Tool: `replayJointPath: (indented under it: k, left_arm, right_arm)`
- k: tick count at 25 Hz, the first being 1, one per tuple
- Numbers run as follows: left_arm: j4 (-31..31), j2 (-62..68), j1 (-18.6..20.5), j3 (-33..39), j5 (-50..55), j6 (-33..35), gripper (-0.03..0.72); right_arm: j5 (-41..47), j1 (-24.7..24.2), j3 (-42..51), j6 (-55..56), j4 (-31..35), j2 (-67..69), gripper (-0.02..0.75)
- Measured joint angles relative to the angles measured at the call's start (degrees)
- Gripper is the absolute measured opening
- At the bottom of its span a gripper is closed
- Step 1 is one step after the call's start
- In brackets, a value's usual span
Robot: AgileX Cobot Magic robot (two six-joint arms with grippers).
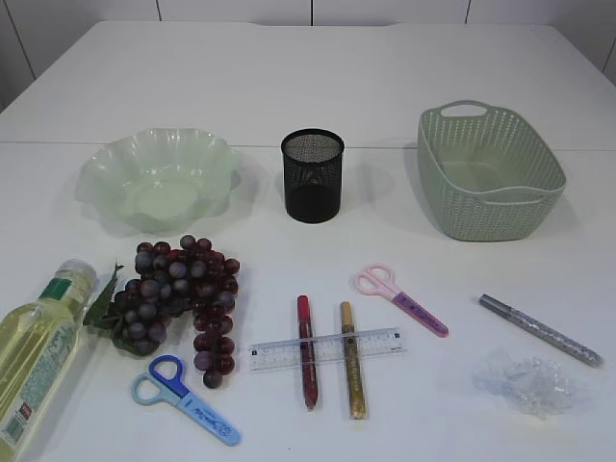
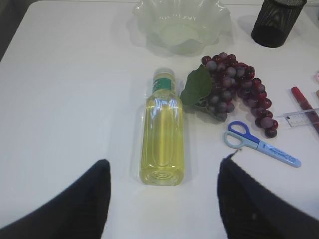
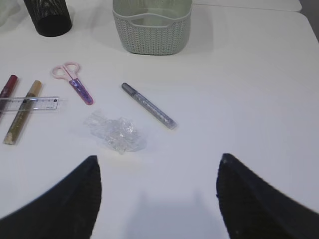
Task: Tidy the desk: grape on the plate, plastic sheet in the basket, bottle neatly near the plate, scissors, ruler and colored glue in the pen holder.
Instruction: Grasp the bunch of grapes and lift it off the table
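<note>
**Desk inventory: nothing yet sorted, hazards by item**

Grape bunch: lies near-left, just this side of the ruffled green plate, its leaf touching or nearly touching the bottle. Hazard: a pinch on outer berries may let the cluster swing, slip, or nudge the bottle.

Bottle: on its side at the near-left edge, cap toward the plate. Hazard: round and smooth, it may roll under a sideways touch; it must be stood up or aligned, and a grip near one end could tip it.

Blue scissors: flat, just near of the grapes. Pink scissors: flat, right of centre. Hazard: thin profile, fingertips may scrape the table and skid them.

Ruler: lies across the red glue pen and gold glue pen. Hazard: lifting either pen first would flip or drag the ruler.

Silver glue pen: alone, near-right, close to the plastic sheet. Hazard: the crumpled clear film is hard to see and may spring out of a loose pinch.

Pen holder: far centre, narrow mouth; long items entering at a tilt may topple it. Basket: far right.

Left gripper: jaws spread, empty, over the bottle's base. Right gripper: jaws spread, empty, just near of the sheet.
</note>
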Motion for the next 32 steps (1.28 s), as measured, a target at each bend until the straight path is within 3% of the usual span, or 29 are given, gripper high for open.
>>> replayJointPath:
  k: [13, 26, 32]
  left_arm:
    - [-2.88, 1.90, 0.00, -0.76, -0.64, 0.00, 0.466]
    - [-6.33, 27.73, 0.00, -2.83, -16.73, 0.00, 0.441]
    - [-5.75, 40.38, 0.00, -3.83, -20.64, 0.00, 0.436]
  right_arm:
    - [-5.42, 0.00, -1.08, 5.24, -0.90, 2.68, 0.563]
    - [-19.01, 0.00, -3.83, 5.75, -0.44, 27.22, 0.563]
    - [-25.86, 0.63, -5.60, 5.91, -9.32, 35.41, 0.563]
